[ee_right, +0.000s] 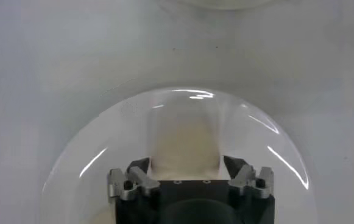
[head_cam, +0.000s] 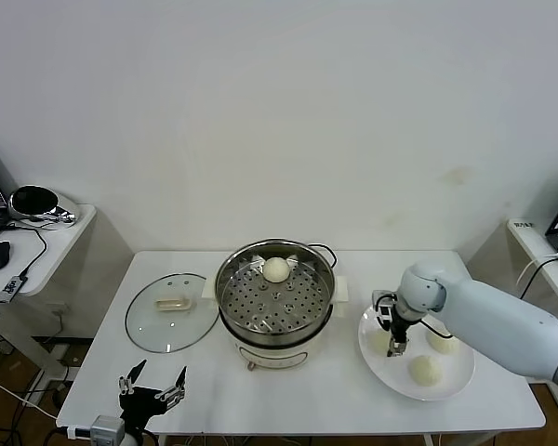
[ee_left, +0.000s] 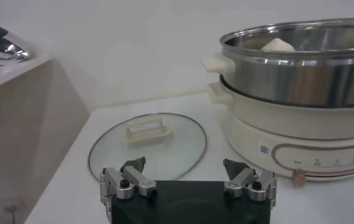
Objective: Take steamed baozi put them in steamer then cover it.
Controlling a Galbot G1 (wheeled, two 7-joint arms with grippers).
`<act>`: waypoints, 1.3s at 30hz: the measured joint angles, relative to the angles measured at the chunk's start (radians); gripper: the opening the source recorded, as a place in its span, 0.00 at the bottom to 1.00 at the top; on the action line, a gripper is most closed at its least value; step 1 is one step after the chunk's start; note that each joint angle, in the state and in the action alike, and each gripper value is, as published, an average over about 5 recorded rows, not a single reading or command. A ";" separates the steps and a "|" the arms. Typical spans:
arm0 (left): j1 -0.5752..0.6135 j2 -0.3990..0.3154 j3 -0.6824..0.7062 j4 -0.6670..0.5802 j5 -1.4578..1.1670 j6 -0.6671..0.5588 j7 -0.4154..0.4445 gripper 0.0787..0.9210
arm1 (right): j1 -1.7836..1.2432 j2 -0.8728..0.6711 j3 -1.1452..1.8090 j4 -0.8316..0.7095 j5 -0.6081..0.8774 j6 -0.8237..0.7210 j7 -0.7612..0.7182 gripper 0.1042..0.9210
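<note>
At the centre of the white table [head_cam: 298, 390] stands the round shiny stainless-steel steamer [head_cam: 275, 297] with its perforated floor, seated on a white electric pot base [head_cam: 272, 354]; one small smooth cream-white steamed baozi [head_cam: 276, 269] rests inside it toward twelve o'clock, and the left wrist view shows its top just above the steel rim [ee_left: 277, 44]. At nine o'clock from the steamer, just beside it, a round glass lid with a cream handle [head_cam: 172, 311] lies flat on the table. At three o'clock sits a flat white plate [head_cam: 446, 383] carrying three more baozi, at its nine o'clock [head_cam: 379, 340], two o'clock [head_cam: 442, 341] and six o'clock [head_cam: 425, 370]. The right gripper [head_cam: 397, 350] hangs over the plate's nine o'clock side, its fingers spread apart and straddling the bun there [ee_right: 184, 146], with no contact visible. The left gripper [head_cam: 152, 383] is parked at the table's near edge, at seven o'clock from the steamer, fingers spread and holding nothing.
</note>
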 measured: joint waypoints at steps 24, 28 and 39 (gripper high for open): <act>-0.016 -0.002 0.024 -0.014 0.007 0.001 -0.004 0.88 | 0.359 -0.094 -0.120 0.124 0.186 -0.043 -0.084 0.59; -0.018 -0.002 0.022 -0.024 0.008 0.001 -0.006 0.88 | 0.497 -0.061 -0.180 0.133 0.270 -0.062 -0.100 0.59; -0.020 -0.014 0.021 -0.043 0.013 -0.001 -0.013 0.88 | 0.658 0.162 -0.243 0.066 0.442 -0.118 -0.107 0.59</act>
